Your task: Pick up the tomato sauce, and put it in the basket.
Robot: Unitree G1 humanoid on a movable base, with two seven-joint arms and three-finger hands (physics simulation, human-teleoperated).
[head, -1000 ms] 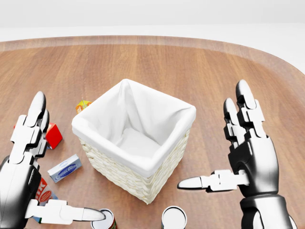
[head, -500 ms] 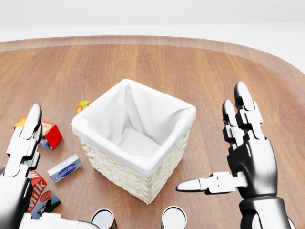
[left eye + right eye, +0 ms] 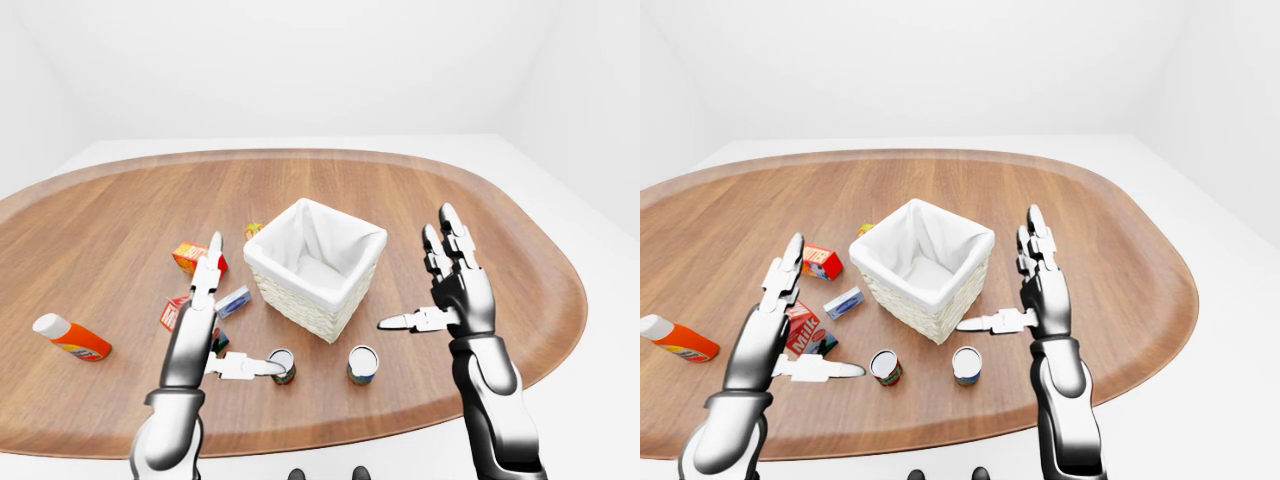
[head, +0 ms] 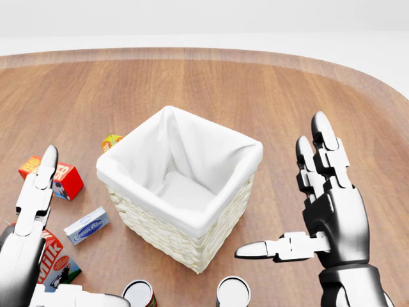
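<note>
Tomato sauce can [image 3: 885, 367] outside white-lined basket [image 4: 192, 224], basket empty, both hands' fingers [image 4: 324, 150] spread

Bright, even, sharp simulator renders; soft faint shadows gather close round the white-lined woven wicker basket [image 4: 192, 236], with no glare or blur.

Only one readable text: "milk" in white letters on red milk carton [image 4: 54, 259], lying at lower left of head view beside left hand; same word legible on it in right-eye view. Blue oval logo on small white-blue box [image 4: 87, 226], lettering too small to read. Red-orange box [image 4: 61, 178] print illegible. Can [image 3: 885, 367] labels and orange bottle [image 3: 70, 338] label unreadable.
</note>
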